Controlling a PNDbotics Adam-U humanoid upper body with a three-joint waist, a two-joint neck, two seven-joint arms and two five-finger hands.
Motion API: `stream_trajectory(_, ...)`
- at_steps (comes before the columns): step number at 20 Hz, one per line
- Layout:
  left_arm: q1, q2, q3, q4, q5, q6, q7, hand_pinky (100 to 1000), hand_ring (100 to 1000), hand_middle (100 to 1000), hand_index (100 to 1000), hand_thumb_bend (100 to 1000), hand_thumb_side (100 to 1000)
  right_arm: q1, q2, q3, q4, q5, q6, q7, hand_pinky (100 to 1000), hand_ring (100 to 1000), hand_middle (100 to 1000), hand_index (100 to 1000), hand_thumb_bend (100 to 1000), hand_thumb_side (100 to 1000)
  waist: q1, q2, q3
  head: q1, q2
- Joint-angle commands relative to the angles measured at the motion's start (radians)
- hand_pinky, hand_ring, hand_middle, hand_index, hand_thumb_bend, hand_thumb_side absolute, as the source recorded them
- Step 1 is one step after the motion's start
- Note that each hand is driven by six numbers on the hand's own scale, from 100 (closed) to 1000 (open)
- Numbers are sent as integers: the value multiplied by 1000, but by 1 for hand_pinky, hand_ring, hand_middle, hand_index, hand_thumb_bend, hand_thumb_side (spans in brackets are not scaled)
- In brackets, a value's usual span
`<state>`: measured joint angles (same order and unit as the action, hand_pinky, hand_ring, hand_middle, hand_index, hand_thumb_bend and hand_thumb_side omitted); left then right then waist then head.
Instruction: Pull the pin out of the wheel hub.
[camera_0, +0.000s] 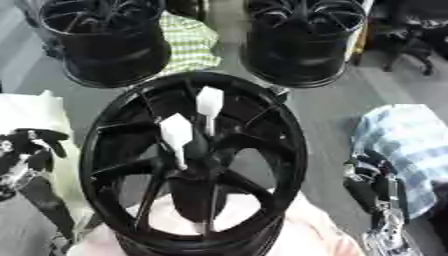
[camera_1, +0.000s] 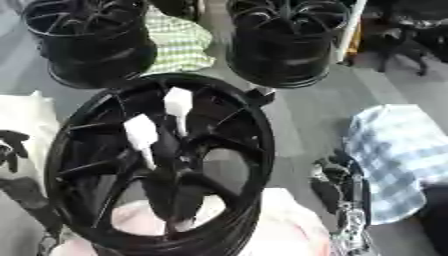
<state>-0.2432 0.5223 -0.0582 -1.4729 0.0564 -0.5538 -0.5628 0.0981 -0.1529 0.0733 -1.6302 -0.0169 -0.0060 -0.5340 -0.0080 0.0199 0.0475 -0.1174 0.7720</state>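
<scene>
Black alloy wheel hub (camera_0: 192, 165), multi-spoked, is seen face-up at the near middle of the grey surface (camera_0: 324, 107), its lower rim resting on a pale pink cloth (camera_0: 306, 237). Two white pins are seen standing in the hub's centre: one pin (camera_0: 176, 135) nearer the middle, tilted, and a second pin (camera_0: 209, 105) just behind it, toward the far rim.

Robot's left hand (camera_0: 35, 150), black, is shown at the left edge beside the hub, apart from it, fingers open with nothing seen in them. Robot's right hand (camera_0: 372, 182) is shown at the right edge, apart from the hub; its fingers are open.

White cloth (camera_0: 35, 112) lies under the left hand. Blue-and-white checked cloth (camera_0: 407, 145) lies at the right edge. Two further black wheels, one at far left (camera_0: 105, 40) and one at far right (camera_0: 302, 40), stand at the far edge, with a green checked cloth (camera_0: 192, 42) between them. Dark furniture legs (camera_0: 407, 45) are seen in the room beyond the far right corner.
</scene>
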Motion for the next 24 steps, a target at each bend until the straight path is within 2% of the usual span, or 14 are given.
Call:
stream_trajectory(1, -6, 16, 0, -5, -7, -352, -344, 380, 100, 520, 807, 100, 730, -5, -8, -7, -20, -4, -1, -1, 718, 655, 713, 822, 100, 170, 2, -5, 0, -3, -2)
stream_trajectory(9, -27, 42, -12, -31, 21, -353, -344, 383, 100, 527, 812, 100, 685, -6, -8, -6, -17, -5, -2, 0, 719, 655, 713, 822, 100, 170, 4, -5, -5, 0, -2)
stream_trajectory(13, -95, 141, -56, -94, 106, -353, -344, 412, 100, 556, 828, 100, 592, -5, -13, -3, -16, -4, -2, 2, 719, 655, 712, 822, 100, 171, 9, -8, -9, 1, -2)
stream_trajectory(15, -149, 216, -93, -140, 153, -353, -344, 429, 100, 575, 833, 100, 544, -5, -15, -2, -15, -4, -2, 3, 719, 655, 712, 822, 100, 171, 13, -10, -13, 3, -2)
stream_trajectory(19, -280, 340, -197, -194, 194, -353, -344, 452, 100, 602, 841, 100, 550, -5, -21, 3, -11, -3, -3, 8, 719, 655, 712, 822, 100, 170, 21, -11, -26, 12, -2)
stream_trajectory(21, -357, 369, -268, -200, 165, -353, -344, 463, 100, 616, 846, 100, 558, -5, -25, 7, -11, -2, -3, 12, 719, 655, 712, 822, 100, 170, 25, -11, -32, 15, -2)
stream_trajectory(24, -460, 359, -390, -183, 69, -353, -344, 478, 100, 641, 857, 100, 624, -6, -28, 12, -9, -2, -4, 18, 719, 655, 712, 822, 100, 171, 30, -10, -38, 20, -2)
